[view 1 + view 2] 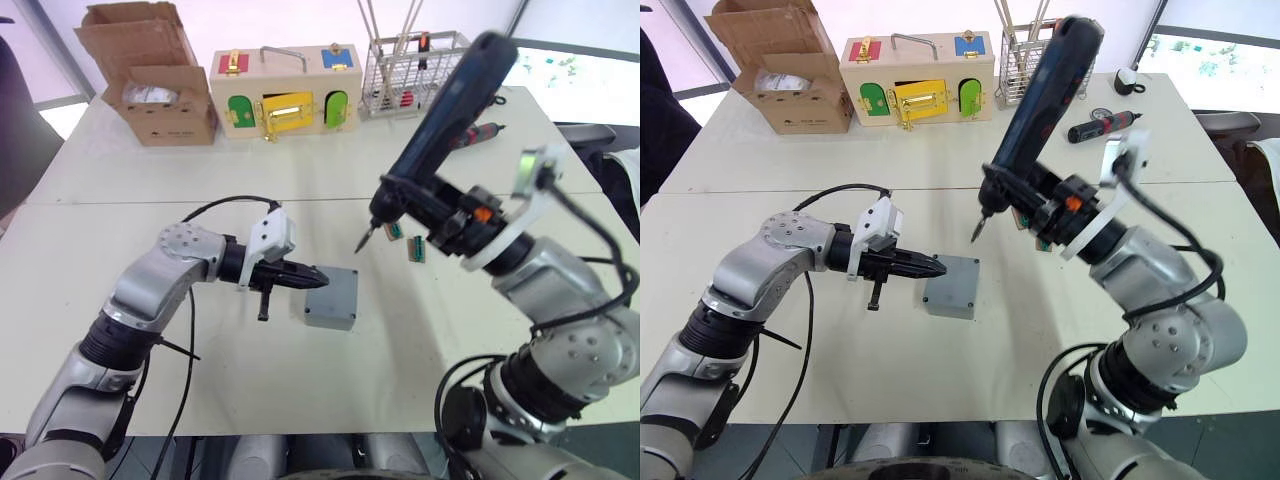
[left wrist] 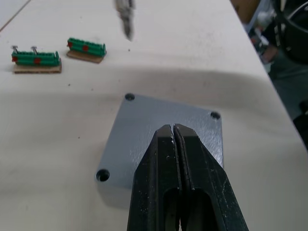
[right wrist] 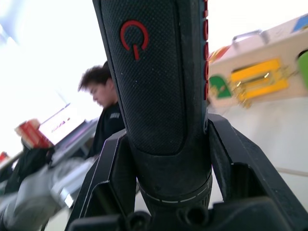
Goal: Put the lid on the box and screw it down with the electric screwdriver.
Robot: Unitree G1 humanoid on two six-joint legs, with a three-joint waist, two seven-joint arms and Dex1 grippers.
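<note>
My left gripper [image 1: 312,273] rests with fingers pressed together, empty, over the left edge of the lid [image 2: 159,134], which sits on the box [image 1: 332,300] in the middle of the white table [image 1: 150,180]. My right gripper [image 3: 163,192] clamps the electric screwdriver [image 1: 450,100], tilted, its bit hanging above the tabletop just beyond the box. Two green terminal blocks [image 2: 86,48] lie behind. Farther back stand a cardboard box [image 1: 160,100], a wooden box with coloured doors [image 1: 285,95] and a wire rack [image 1: 400,75].
</note>
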